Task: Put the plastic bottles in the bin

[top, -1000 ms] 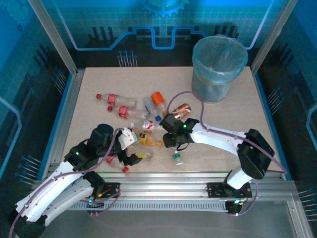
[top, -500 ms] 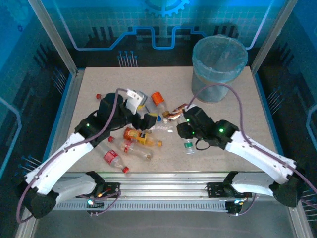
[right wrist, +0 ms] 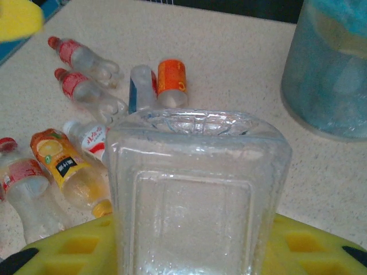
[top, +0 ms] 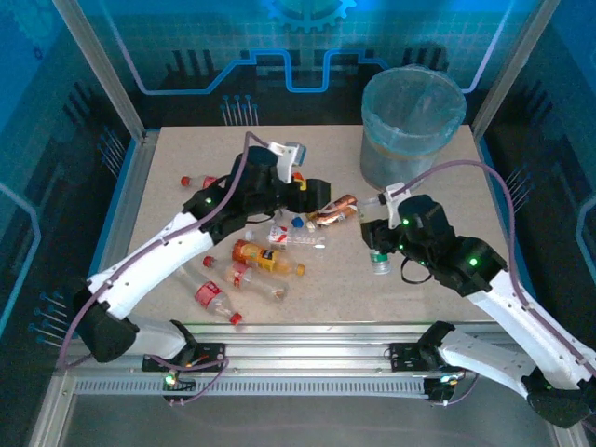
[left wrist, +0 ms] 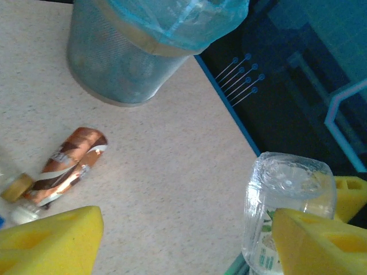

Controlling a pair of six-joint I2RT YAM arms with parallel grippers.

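Lying before the bin (top: 402,160): copper-labelled bottle (top: 333,210).

— How is the left arm set?
— It stretches from its near-left base out over the middle of the tabletop (top: 345,303). The left claw (top: 312,186) has its yellow fingers (left wrist: 51,240) spread wide, with nothing between them.
— And the right?
— Its elbow is bent and the forearm reaches inward. The right claw (top: 376,242) is clamped on a clear bottle (right wrist: 195,195).
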